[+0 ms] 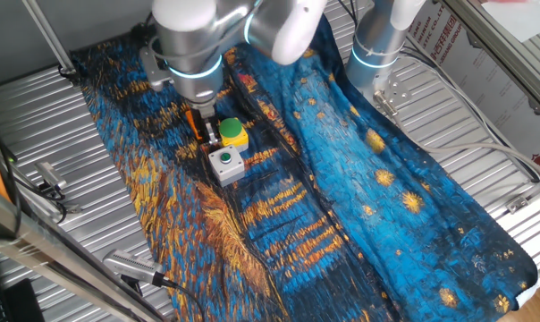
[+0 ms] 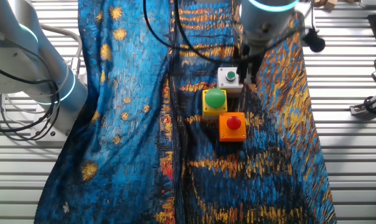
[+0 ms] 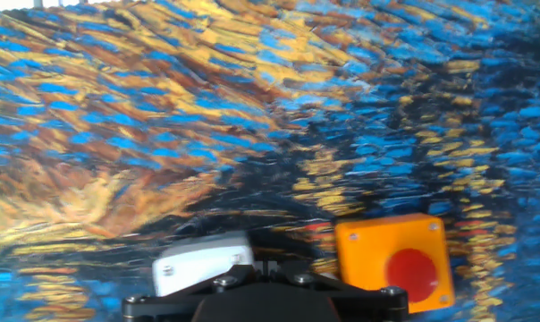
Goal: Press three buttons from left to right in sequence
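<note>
A ribbed metal table (image 1: 64, 161) of silvery slats fills the scene, and over it lies a wide painted cloth (image 1: 359, 179) in deep blue, gold and black (swirls and stars like a night-sky painting), rumpled into long folds. Grey cables (image 1: 485, 152) trail across the slats at the far right. A white printed panel with red lettering (image 1: 440, 36) stands at the far edge. Light is even and bright
</note>
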You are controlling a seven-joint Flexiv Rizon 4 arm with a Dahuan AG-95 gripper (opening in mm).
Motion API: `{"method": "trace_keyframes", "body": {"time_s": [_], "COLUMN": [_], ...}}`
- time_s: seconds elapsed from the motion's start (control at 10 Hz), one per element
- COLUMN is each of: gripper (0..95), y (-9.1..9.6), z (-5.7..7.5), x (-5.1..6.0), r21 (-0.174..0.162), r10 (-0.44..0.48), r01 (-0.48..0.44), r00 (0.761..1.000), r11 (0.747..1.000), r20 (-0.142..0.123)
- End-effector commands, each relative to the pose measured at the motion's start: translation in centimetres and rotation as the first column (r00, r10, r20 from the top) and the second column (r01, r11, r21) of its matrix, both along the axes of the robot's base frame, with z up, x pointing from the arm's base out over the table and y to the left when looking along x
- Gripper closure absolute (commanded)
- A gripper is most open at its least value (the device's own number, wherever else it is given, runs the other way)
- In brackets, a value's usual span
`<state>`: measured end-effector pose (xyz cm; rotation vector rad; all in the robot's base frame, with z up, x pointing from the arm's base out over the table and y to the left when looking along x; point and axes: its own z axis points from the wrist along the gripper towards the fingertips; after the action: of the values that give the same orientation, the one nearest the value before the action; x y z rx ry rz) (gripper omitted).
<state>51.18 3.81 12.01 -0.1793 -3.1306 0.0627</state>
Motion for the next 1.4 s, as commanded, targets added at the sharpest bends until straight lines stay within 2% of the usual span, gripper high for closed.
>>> {"method": "trace_keyframes", "body": {"time_s": [0.1, 0.8, 1.3, 1.4], "gripper": [95.0, 95.0, 95.0, 95.0], "y": [-0.07, -0.07, -0.07, -0.07], "z": [-0.14, -0.13, -0.13, -0.13], "x": [0.14, 0.14, 0.13, 0.13], "r21": [0.000, -0.002, 0.008, 0.008], "r10": [0.006, 0.018, 0.019, 0.041], "r01": [-0.006, -0.018, -0.019, -0.041], "r00": [1.000, 1.000, 1.000, 0.999], "r11": [1.000, 1.000, 1.000, 0.999], "r20": [0.004, 0.000, -0.001, -0.004]}}
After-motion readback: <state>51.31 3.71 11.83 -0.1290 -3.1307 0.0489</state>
